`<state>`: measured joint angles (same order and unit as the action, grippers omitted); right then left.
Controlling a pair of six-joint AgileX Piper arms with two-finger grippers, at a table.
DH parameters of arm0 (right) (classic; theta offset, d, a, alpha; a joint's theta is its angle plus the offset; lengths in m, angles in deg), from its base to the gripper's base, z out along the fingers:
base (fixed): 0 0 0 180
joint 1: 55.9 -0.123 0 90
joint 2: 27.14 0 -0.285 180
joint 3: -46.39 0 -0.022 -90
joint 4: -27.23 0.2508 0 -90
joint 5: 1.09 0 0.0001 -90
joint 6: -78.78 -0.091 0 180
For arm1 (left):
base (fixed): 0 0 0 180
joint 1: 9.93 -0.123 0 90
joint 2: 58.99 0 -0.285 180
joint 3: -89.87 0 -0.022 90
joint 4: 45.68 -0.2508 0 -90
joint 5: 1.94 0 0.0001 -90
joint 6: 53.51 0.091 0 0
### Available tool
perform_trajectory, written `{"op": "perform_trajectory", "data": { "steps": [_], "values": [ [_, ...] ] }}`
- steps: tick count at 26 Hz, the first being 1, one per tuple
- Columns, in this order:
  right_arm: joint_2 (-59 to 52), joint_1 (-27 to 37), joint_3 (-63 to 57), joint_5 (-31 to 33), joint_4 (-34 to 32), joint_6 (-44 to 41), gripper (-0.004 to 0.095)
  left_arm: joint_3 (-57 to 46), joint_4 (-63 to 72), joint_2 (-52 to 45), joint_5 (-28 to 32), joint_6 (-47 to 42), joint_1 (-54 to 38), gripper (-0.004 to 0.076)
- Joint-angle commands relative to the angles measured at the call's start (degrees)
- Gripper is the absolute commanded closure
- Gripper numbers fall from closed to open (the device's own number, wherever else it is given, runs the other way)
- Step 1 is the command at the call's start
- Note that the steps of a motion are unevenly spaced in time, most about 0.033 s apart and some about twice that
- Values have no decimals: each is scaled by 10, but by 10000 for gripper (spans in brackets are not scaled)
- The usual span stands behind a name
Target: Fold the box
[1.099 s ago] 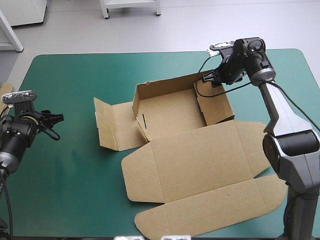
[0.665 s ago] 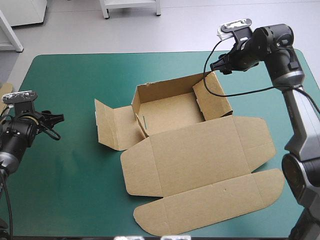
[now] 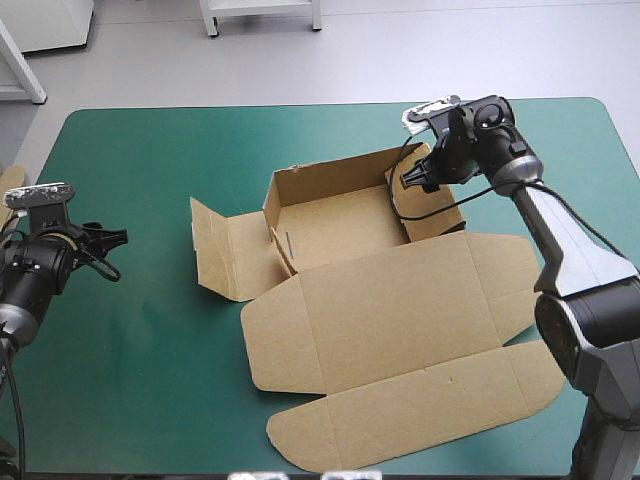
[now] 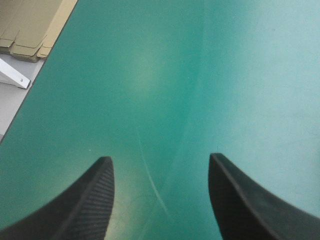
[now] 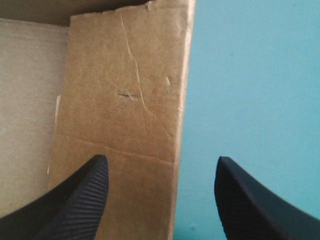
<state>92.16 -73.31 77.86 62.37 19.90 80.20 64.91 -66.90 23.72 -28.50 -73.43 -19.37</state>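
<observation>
The brown box [image 3: 345, 225] lies mid-table as an open tray with its far, left and right walls raised. Its wide lid [image 3: 400, 320] is flat toward the near edge, and a side flap [image 3: 225, 250] lies flat to the left. My right gripper [image 3: 413, 180] hangs open over the tray's right wall [image 3: 432, 205]. In the right wrist view, that wall [image 5: 125, 100] stands between the parted fingers of the right gripper [image 5: 161, 159], with its outer edge near the middle. My left gripper [image 3: 112, 240] is open at the table's left side, far from the box, with only teal-green cover under it [image 4: 160, 157].
A stack of more brown board [image 4: 30, 25] shows beyond the table's left edge [image 3: 8, 182]. Bare teal-green cover [image 3: 140, 160] stretches between the left gripper and the box, and also to the right of the tray.
The right gripper rose and swung away beyond the tray's far right corner, then came back down over the right wall. The left arm has not moved.
</observation>
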Motion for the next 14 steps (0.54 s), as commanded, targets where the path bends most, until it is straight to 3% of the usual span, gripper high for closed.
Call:
{"op": "perform_trajectory", "data": {
  "steps": [1,5,7,13,14],
  "values": [
    [-6,8,14,-18,1,-3,321,17,-5,-16,27,1,1,319],
    [25,16,14,-29,25,-2,357,17,-5,-16,31,1,1,319],
    [34,16,15,-32,25,-2,426,17,-5,-16,31,1,1,319],
    [40,16,17,-35,26,-2,885,17,-5,-16,31,1,1,319],
    [41,16,17,-35,29,-2,923,17,-5,-16,32,1,1,319]
  ]
}}
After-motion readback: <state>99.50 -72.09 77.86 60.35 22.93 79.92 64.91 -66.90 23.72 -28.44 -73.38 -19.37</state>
